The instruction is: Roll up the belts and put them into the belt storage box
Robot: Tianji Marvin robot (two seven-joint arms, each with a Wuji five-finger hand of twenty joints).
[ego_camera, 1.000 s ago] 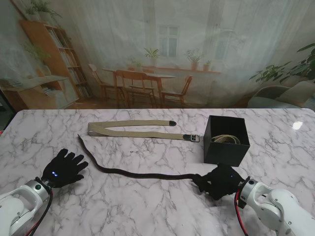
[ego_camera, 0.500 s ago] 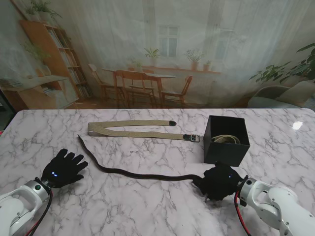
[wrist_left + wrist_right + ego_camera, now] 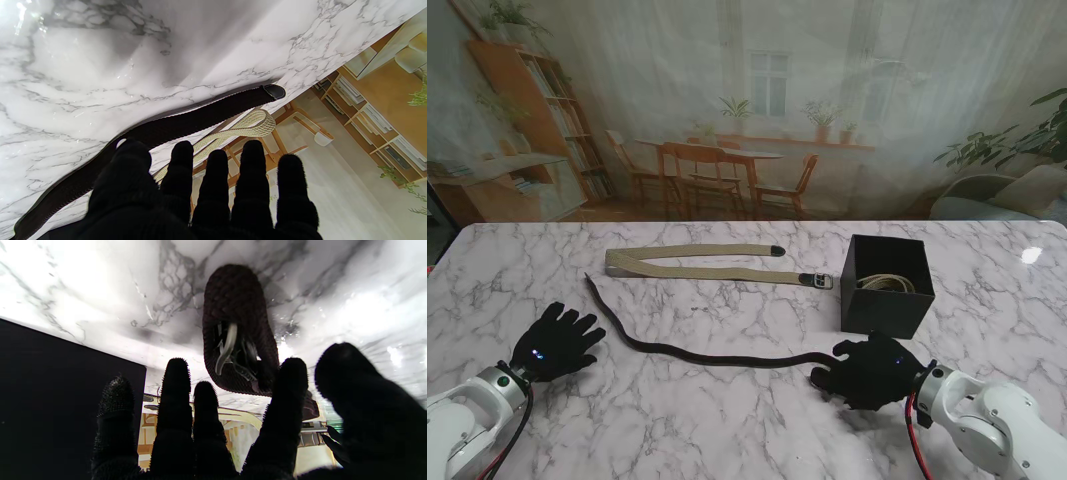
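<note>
A dark brown woven belt [image 3: 697, 352] lies stretched across the marble table [image 3: 727, 420]. Its tip is toward my left, and its buckle end, doubled back in a small loop [image 3: 237, 330], lies just at my right hand's fingertips [image 3: 176, 373]. My right hand [image 3: 872, 370] rests open with its fingers spread, holding nothing. My left hand [image 3: 557, 342] lies open and flat beside the belt's tip half [image 3: 200, 116]. A beige belt [image 3: 707, 262] lies folded farther from me. The black belt storage box [image 3: 887, 290] stands just beyond my right hand with a beige coil [image 3: 887, 284] inside.
The box's black wall [image 3: 50, 390] stands close beside my right hand's fingers. The beige belt's metal buckle [image 3: 819, 281] lies just to the left of the box. The table's far edge meets a printed room backdrop [image 3: 747, 120].
My right hand has unfolded from a bunched pose at the dark belt's buckle end to spread fingers, shifting slightly to the left. The left hand has not moved.
</note>
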